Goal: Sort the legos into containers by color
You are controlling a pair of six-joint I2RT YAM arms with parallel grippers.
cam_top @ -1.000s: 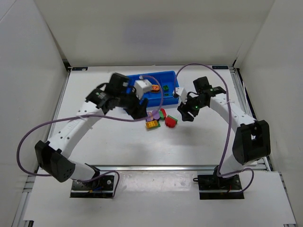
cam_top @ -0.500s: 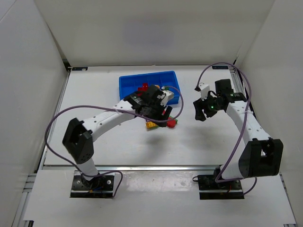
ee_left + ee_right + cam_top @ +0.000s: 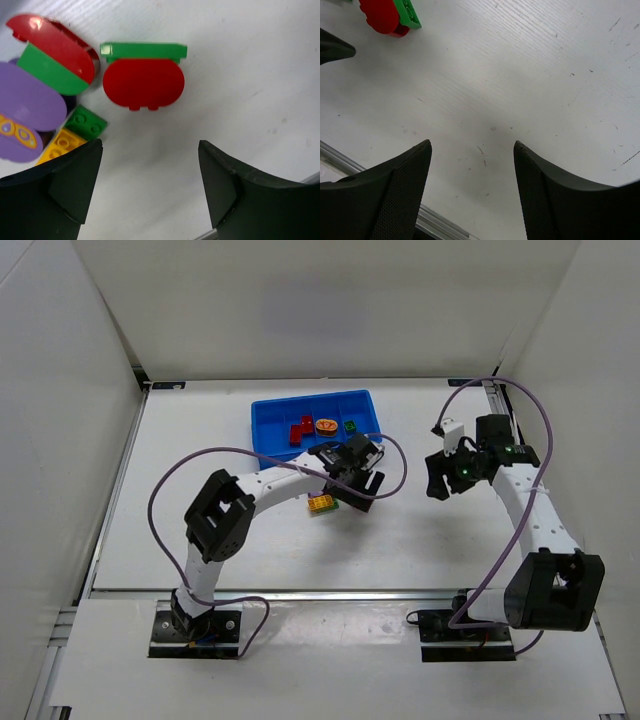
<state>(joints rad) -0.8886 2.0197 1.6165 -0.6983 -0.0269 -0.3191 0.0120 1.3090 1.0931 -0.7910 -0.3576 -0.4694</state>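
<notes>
Text, numbers, brands: none can be read in any view.
Purple brick [image 3: 30,107]: printed yellow ovals with pale centres at its near left edge, seen from the left wrist; a pattern, no letters.
</notes>
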